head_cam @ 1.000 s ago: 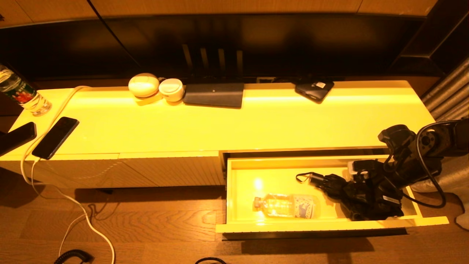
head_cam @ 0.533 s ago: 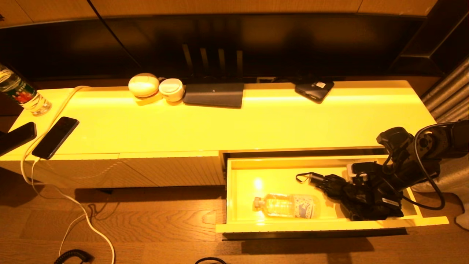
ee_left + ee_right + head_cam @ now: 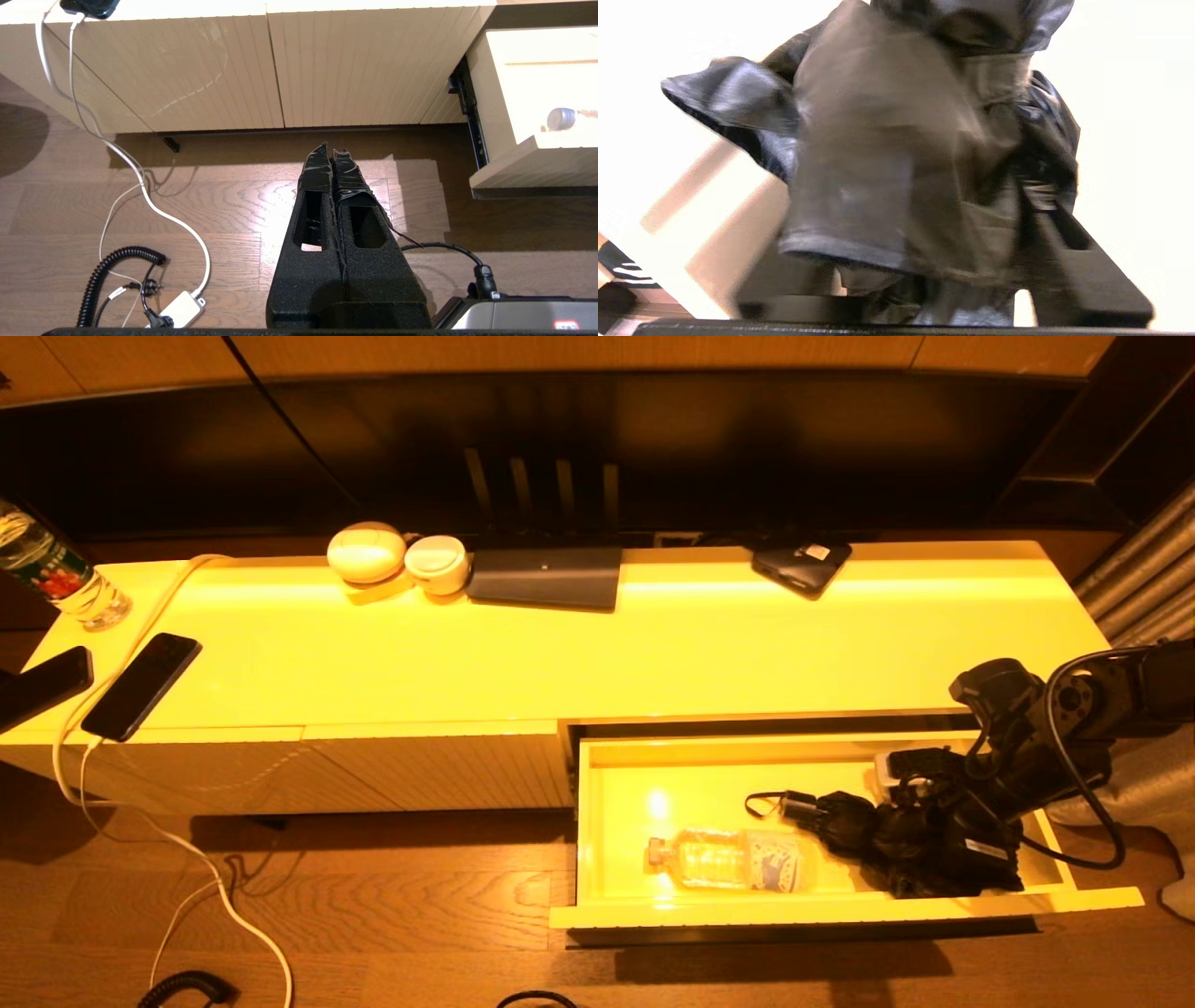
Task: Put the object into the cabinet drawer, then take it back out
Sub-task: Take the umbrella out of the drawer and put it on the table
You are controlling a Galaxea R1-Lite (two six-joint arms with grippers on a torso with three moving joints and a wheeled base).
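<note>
The cabinet drawer (image 3: 840, 907) stands pulled out at the right of the cream-yellow cabinet. Inside it lies a black folded umbrella (image 3: 836, 814) with a strap loop, its handle pointing left. My right gripper (image 3: 887, 838) reaches down into the drawer's right half and is shut on the umbrella's bunched fabric (image 3: 887, 163), which fills the gap between the fingers (image 3: 1083, 275). A clear plastic bottle (image 3: 738, 861) lies on its side near the drawer front, just left of the umbrella. My left gripper (image 3: 331, 154) hangs shut and empty over the wooden floor in front of the cabinet.
On the cabinet top (image 3: 653, 653) lie two phones (image 3: 140, 686) on a white cable at the left, an upright bottle (image 3: 56, 574), two white round cases (image 3: 366, 553), a dark flat pad (image 3: 546, 577) and a black device (image 3: 801, 565). Cables (image 3: 154, 210) trail over the floor.
My right gripper has closed from wide open onto the umbrella. The arm has shifted a little left and the umbrella's handle has dipped slightly toward the drawer front.
</note>
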